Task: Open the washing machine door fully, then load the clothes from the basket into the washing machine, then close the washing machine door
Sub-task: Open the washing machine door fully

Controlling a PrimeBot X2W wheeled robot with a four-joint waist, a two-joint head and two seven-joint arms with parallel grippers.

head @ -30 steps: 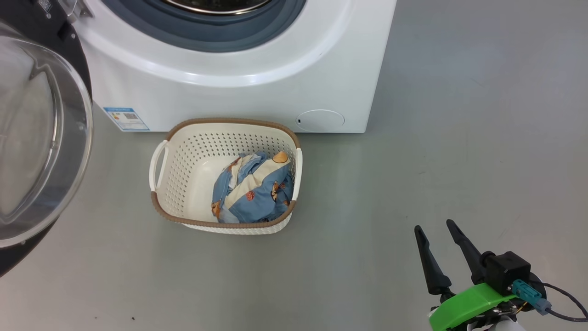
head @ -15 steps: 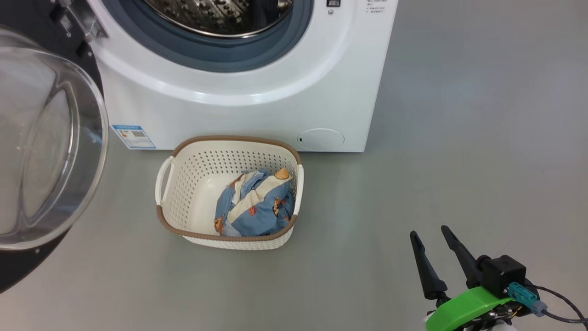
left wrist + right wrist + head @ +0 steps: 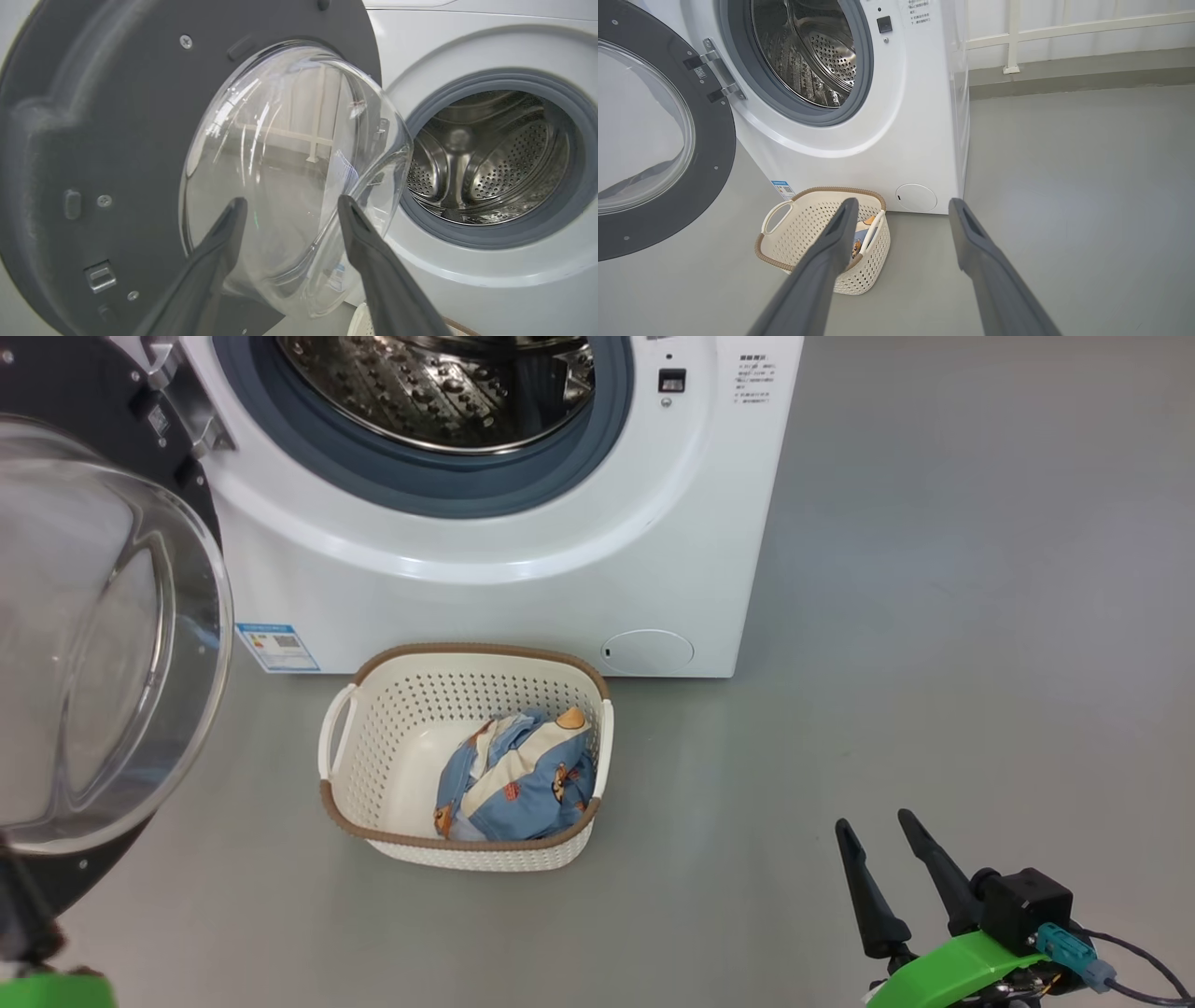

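The washing machine door (image 3: 103, 644) is swung open at 9 o'clock of the washing machine (image 3: 523, 588). The basket (image 3: 373, 737) is set on the floor (image 3: 934, 616) at 6 o'clock, the clothes (image 3: 518, 784) heaped in its 4 o'clock corner. The left gripper (image 3: 292, 201) is spread open before the door, grasping nothing. The right gripper (image 3: 875, 821) is released, at 4 o'clock of the basket.

A bare laundry room. A washing machine (image 3: 915, 116) stands on a plain grey floor (image 3: 1087, 210) (a white railing (image 3: 1012, 28) runs behind).
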